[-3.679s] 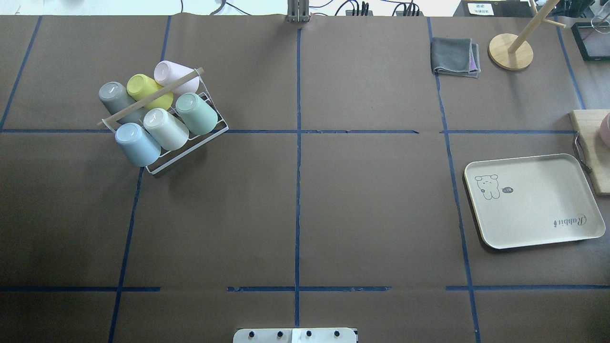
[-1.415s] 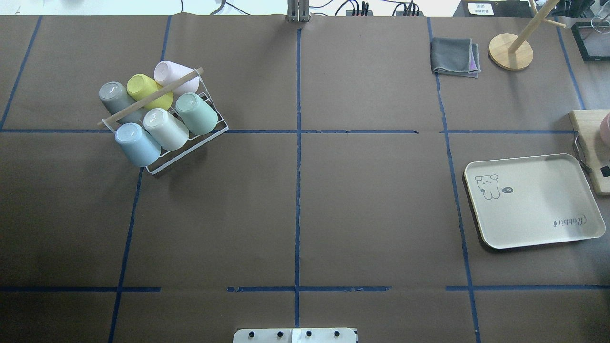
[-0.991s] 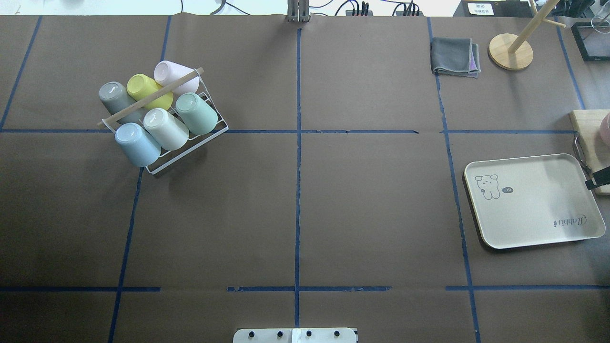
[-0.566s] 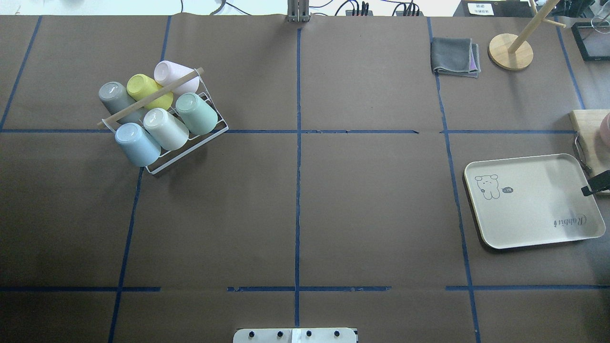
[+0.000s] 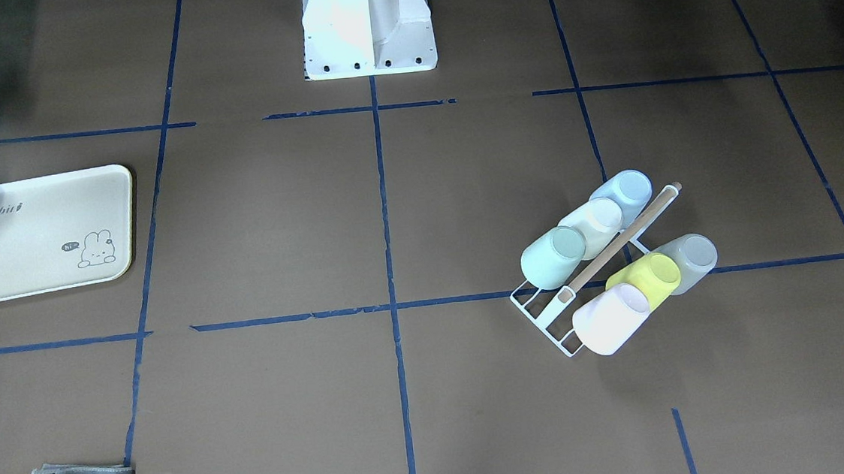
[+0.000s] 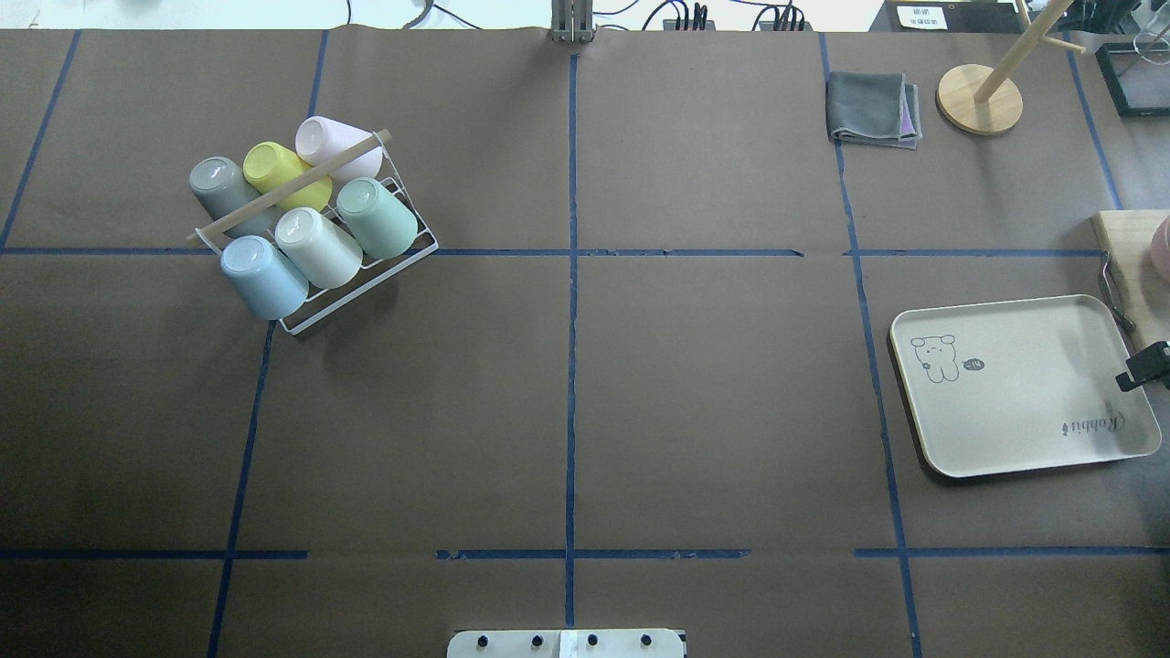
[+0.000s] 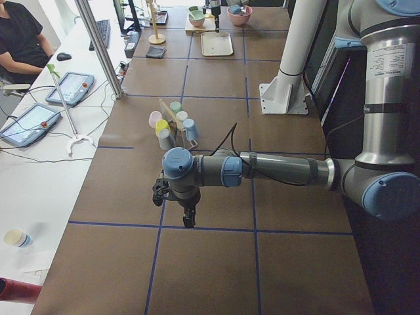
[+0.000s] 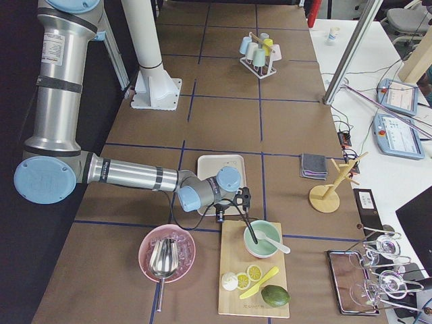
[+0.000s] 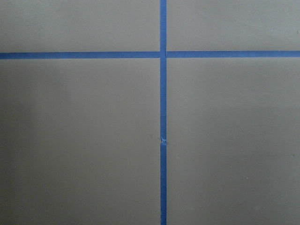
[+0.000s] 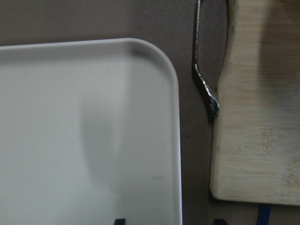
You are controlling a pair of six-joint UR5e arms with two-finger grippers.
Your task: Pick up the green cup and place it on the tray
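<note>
The green cup lies tilted in a white wire rack at the far left, and also shows in the front view. The cream tray with the bunny drawing lies at the right, empty. My right gripper hangs over the tray's right rim. In the right wrist view its tips stand apart on either side of the tray's rim, open and empty. My left gripper shows only in the exterior left view, over bare table beyond the rack; I cannot tell if it is open.
The rack also holds pale blue, cream, grey, yellow-green and pink cups under a wooden handle. A wooden board with a metal handle lies just right of the tray. A grey cloth and a wooden stand sit far right.
My right gripper came in from the right edge of the overhead view and moved nearer along the tray's right rim. Cups, rack and tray have not moved.
</note>
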